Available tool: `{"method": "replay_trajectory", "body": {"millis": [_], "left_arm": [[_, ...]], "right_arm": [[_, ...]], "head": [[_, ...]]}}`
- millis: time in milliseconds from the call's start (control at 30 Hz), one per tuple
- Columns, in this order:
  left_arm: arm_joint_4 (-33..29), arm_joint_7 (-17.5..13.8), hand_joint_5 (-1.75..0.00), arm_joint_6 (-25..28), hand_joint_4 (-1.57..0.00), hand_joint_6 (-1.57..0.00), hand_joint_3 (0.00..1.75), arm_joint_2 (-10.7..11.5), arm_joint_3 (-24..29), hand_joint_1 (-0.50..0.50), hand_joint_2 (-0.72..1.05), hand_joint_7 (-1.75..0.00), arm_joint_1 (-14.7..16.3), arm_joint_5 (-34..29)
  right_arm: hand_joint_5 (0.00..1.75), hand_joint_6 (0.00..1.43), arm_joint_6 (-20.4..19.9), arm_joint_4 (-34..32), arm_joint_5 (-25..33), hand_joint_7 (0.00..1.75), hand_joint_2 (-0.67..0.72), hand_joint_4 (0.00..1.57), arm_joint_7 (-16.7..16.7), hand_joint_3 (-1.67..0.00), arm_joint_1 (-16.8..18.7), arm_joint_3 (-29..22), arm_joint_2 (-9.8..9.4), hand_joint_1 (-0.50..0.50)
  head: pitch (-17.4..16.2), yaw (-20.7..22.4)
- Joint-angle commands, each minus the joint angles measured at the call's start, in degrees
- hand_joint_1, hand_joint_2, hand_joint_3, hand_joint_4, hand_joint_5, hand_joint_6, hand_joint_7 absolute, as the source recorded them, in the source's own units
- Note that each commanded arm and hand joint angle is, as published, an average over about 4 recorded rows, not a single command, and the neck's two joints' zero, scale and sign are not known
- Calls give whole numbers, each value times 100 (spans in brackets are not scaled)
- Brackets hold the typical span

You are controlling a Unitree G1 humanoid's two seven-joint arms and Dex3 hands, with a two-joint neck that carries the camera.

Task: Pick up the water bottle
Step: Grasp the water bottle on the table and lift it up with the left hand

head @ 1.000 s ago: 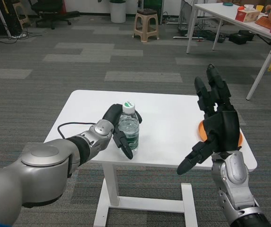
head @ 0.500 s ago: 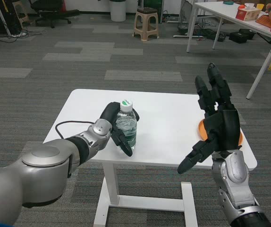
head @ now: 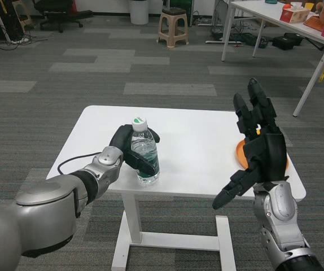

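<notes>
Looks like the left hand (head: 129, 150) has now wrapped snugly around the water bottle (head: 144, 152), which sits on the table (head: 196, 147), so only lifting remains, while the right hand (head: 258, 149) waits empty and spread.

Bright, even overhead room light, soft faint shadows, sharp focus, mild wide-angle bending at edges.

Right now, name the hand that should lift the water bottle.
Left. The left hand already has its fingers wrapped around the water bottle on the white table. The right hand is raised, fingers spread, well off to the side.
</notes>
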Motion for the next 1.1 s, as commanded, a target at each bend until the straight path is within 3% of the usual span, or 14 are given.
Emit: {"method": "replay_trajectory", "body": {"millis": [33, 167, 400, 533, 667, 733, 1100], "left_arm": [[11, -267, -175, -149, -157, -141, 9, 136, 216, 50, -28, -105, 90, -6], [0, -524, -175, -149, -157, -139, 9, 209, 370, 50, -28, -105, 79, 115], [-194, -705, -175, -327, -157, -137, 9, 345, 1240, 50, -28, -112, 136, 1104], [-763, -702, -175, -259, -157, -136, 9, 475, 2817, 50, -28, -112, 279, 2987], [-1721, -744, -175, 299, -157, -136, 9, 508, 4507, 50, -28, -112, 595, 4844], [-2152, -795, -175, 499, -157, -136, 9, 536, 4879, 50, -28, -112, 701, 5252], [-3208, -1017, -175, 967, -157, -137, 9, 661, 5538, 50, -28, -112, 953, 5338]], "right_arm": [[0, 0, -44, -67, 27, 0, 72, 11, -19, 0, 72, -68, 2, -12], [0, 0, -44, -67, 27, 0, 72, 11, -19, 0, 78, -68, 2, -12], [0, 0, -44, -89, 27, 0, 72, 11, -19, 0, 142, -99, 2, -12], [0, 0, -44, -94, 27, 0, 72, 11, -19, 0, 173, -112, 2, -12], [0, 0, -44, -94, 27, 0, 72, 11, -19, 0, 188, -123, 2, -12], [0, 0, -44, -94, 27, 0, 72, 11, -19, 0, 193, -128, 2, -12], [0, 0, -44, -94, 27, 0, 72, 11, -19, 0, 201, -130, 2, -12]], "head": [[-22, -2], [-47, 5], [-84, 25], [-69, 48], [-64, 56], [-64, 56], [97, 249]]}}
